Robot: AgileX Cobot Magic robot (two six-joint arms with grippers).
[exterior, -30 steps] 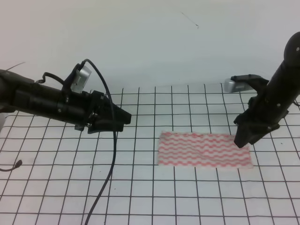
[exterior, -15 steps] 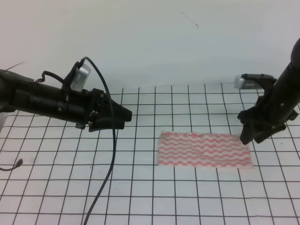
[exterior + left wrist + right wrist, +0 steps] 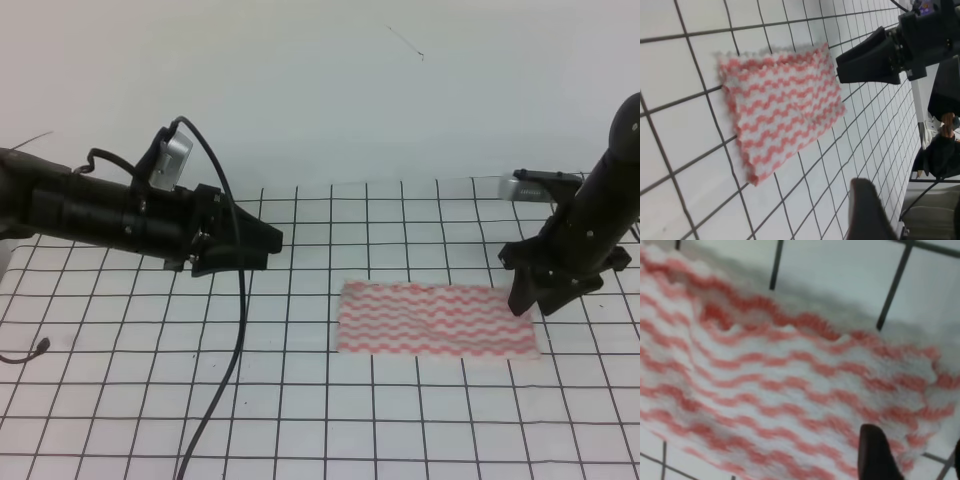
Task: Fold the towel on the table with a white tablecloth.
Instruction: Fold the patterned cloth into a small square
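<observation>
The towel (image 3: 435,320), pink-red and white wavy stripes, lies flat on the white grid tablecloth (image 3: 300,400) right of centre. My right gripper (image 3: 521,301) points down at the towel's far right corner, its tips just above or touching the cloth. The right wrist view shows the towel (image 3: 765,370) close below, one dark finger (image 3: 876,455) over its edge, jaws apart and holding nothing. My left gripper (image 3: 268,240) hovers well left of the towel, open and empty. The left wrist view shows the whole towel (image 3: 782,107) and the right gripper (image 3: 865,60) at its corner.
A black cable (image 3: 235,350) hangs from the left arm down across the table to the front edge. A small cable end (image 3: 36,349) lies at far left. A plain white wall (image 3: 320,90) stands behind the table.
The right arm has swung and straightened, while its tip stays at the towel's far right corner. The left gripper crept slightly right. The towel has not moved.
</observation>
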